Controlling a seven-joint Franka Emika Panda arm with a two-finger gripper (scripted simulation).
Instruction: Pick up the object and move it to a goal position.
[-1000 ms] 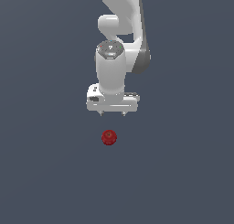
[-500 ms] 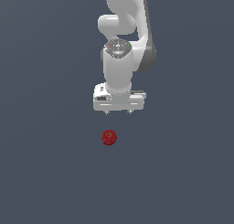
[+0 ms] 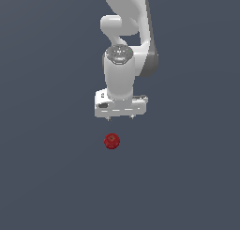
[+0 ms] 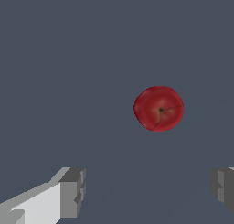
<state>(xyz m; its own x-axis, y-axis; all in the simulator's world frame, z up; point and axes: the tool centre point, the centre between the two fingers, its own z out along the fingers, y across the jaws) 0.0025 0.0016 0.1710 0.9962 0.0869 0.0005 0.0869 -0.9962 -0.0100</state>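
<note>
The object (image 3: pixel 111 141) is a small dark-red round fruit with a dimpled top, resting on the flat grey surface. In the wrist view the object (image 4: pixel 158 108) shows from above, its stem dimple at the centre. My white gripper (image 3: pixel 120 117) hangs above the surface, pointing down, a short way behind the fruit in the exterior view and apart from it. The gripper (image 4: pixel 147 191) is open: its two grey fingertips (image 4: pixel 73 192) stand wide apart with nothing between them, and the fruit lies outside the gap.
A plain dark grey surface (image 3: pixel 51 177) fills both views. The white arm (image 3: pixel 125 32) rises above the gripper toward the top of the exterior view.
The hand has turned about its vertical axis and shifted slightly toward the exterior view's right and down. The fruit has not moved.
</note>
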